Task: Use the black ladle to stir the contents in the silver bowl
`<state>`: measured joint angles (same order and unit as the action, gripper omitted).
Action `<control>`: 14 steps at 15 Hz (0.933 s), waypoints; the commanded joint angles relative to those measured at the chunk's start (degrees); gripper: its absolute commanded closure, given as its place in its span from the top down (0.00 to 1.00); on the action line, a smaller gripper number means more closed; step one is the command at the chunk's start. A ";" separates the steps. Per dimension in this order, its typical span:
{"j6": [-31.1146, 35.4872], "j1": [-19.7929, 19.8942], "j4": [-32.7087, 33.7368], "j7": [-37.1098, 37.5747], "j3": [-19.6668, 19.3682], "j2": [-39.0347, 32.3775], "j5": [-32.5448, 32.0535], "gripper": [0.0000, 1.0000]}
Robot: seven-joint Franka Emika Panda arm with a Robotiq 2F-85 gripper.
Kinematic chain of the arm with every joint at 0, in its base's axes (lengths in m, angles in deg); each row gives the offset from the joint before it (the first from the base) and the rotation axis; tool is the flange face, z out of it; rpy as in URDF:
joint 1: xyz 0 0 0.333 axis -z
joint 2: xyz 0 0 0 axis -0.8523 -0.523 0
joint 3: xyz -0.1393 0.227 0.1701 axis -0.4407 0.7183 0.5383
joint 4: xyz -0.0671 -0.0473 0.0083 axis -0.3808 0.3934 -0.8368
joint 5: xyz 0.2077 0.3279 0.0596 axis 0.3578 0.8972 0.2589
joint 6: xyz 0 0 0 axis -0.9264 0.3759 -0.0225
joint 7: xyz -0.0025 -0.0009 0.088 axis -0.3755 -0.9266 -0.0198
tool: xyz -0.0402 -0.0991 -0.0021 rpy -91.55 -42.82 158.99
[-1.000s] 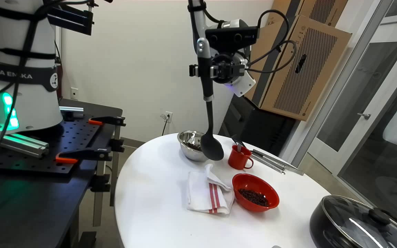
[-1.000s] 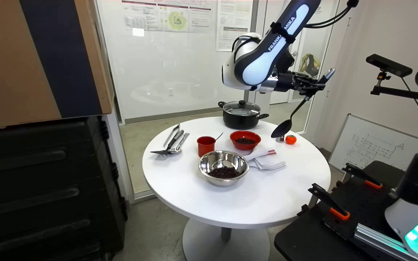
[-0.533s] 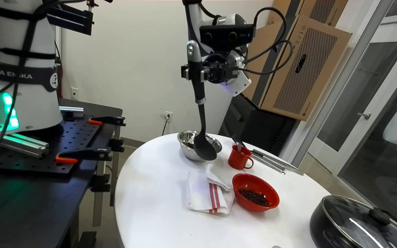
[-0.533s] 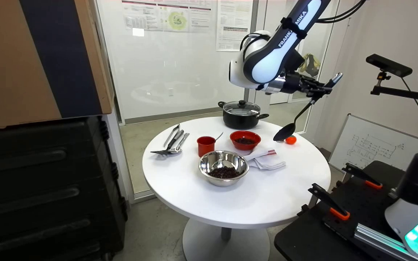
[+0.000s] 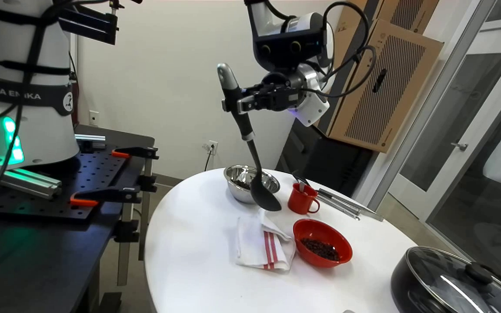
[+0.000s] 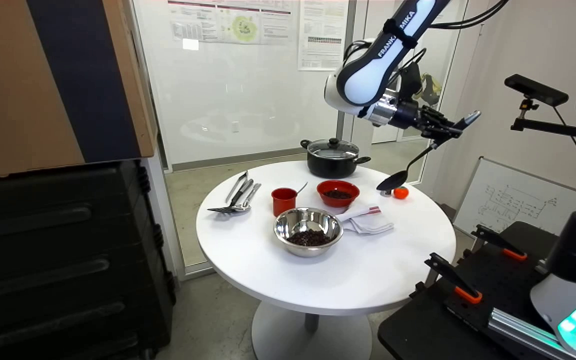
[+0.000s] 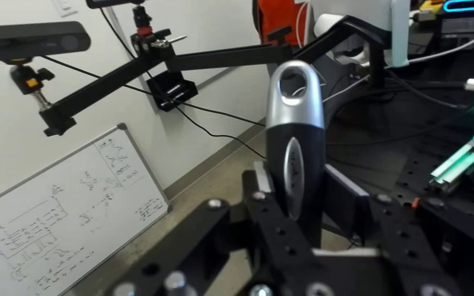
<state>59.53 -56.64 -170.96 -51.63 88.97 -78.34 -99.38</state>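
Observation:
My gripper [image 5: 234, 104] is shut on the dark handle of the black ladle [image 5: 265, 196]. It shows in both exterior views [image 6: 454, 132]. In the wrist view, the gripper [image 7: 294, 176] has one pad on each side of the grey-tipped handle [image 7: 276, 152]. The ladle hangs tilted, scoop [image 6: 393, 181] down, above the table. The silver bowl [image 5: 237, 191] stands on the table with dark beans [image 6: 310, 238] inside. In an exterior view the scoop overlaps the bowl's edge; in an exterior view [image 6: 304, 251] the bowl is well apart from the scoop. The bowl is not in the wrist view.
A red mug [image 6: 284, 201] and a red bowl [image 6: 338, 201] of beans stand near the silver bowl. A white cloth [image 5: 250, 250] with red stripes lies beside them. A lidded pan [image 6: 329, 166], tomato [image 6: 401, 193] and metal utensils [image 6: 240, 195] are on the round table [image 6: 368, 272].
The ladle stays gripped. Its handle end has swung left in an exterior view and it leans more. The arm has shifted right and tilted in an exterior view. The bowl has not moved.

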 commanded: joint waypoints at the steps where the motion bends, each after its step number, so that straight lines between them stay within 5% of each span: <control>1: 3.40 2.45 1.13 1.61 -3.76 0.69 5.93 0.08; 7: 11.93 4.91 0.28 9.19 -8.44 -0.50 17.36 0.08; 14: 30.54 3.81 -2.31 24.04 -11.54 -2.60 24.52 0.08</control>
<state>83.52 -51.65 -171.89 -33.79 79.06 -80.51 -77.07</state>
